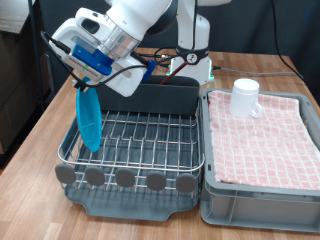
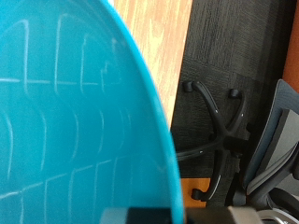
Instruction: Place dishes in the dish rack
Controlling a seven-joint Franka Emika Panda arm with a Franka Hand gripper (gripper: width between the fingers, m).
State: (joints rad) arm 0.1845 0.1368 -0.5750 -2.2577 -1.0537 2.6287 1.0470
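My gripper (image 1: 84,86) is shut on the rim of the round light-blue plate (image 1: 89,118) and holds it upright on edge over the exterior view's left side of the dish rack (image 1: 150,140), its lower edge down among the silver wires. In the wrist view the plate (image 2: 75,121) fills most of the picture and the fingers show along the bottom edge. The white handled mug (image 1: 246,97) stands on the pink checked cloth (image 1: 265,140) at the exterior view's right. The wooden spoon's handle sticks out of the utensil bin.
The rack's dark grey utensil bin (image 1: 165,97) stands at its far side and round grey knobs (image 1: 125,178) line its near edge. The cloth-lined grey crate (image 1: 262,195) sits right of the rack. The wooden table (image 1: 40,120) shows at left. An office chair base (image 2: 220,117) is on the floor.
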